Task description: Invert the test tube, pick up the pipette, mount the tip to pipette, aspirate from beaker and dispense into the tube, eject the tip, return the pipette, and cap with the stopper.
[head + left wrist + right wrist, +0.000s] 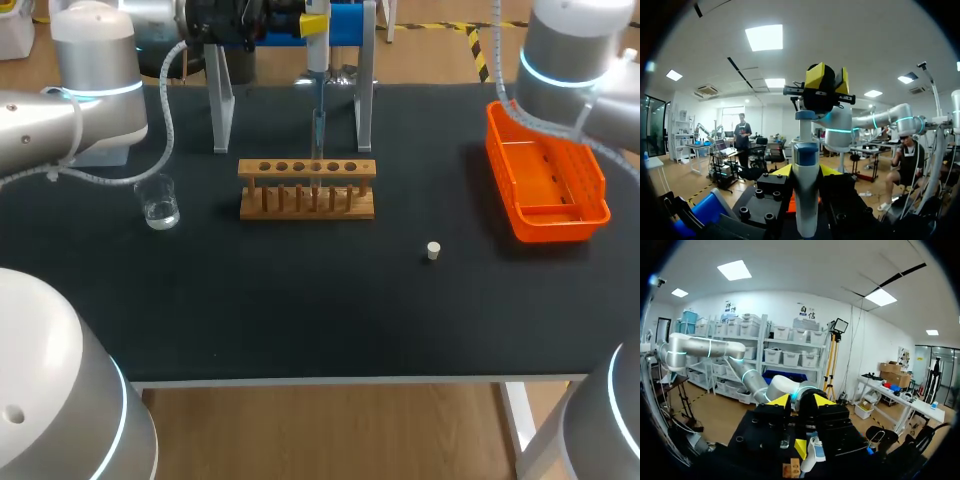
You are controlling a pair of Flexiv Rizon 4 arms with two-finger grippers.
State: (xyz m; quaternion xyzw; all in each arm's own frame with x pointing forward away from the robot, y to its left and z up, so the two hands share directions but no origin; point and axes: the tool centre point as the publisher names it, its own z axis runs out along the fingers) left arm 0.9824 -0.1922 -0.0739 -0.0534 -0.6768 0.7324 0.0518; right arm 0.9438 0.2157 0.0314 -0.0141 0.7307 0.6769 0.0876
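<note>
My left gripper (805, 172) is shut on the white pipette (805, 200), holding it upright over the back of the table. In the head view the pipette (316, 45) hangs above the wooden rack (307, 190), and its tip (318, 128) points down at the clear test tube (316, 188) standing in a rack hole. My right gripper (829, 79) sits just above the pipette's top; in its own view the right gripper (801, 401) has its yellow tips apart with nothing between them. The beaker (160, 205) with a little water stands left of the rack. The white stopper (433, 250) lies to the right.
An orange tray (548, 215) lies at the table's right side. The pipette stand's grey legs (220, 100) rise behind the rack. From the right wrist, the beaker (784, 442) and rack (790, 470) show far below the gripper.
</note>
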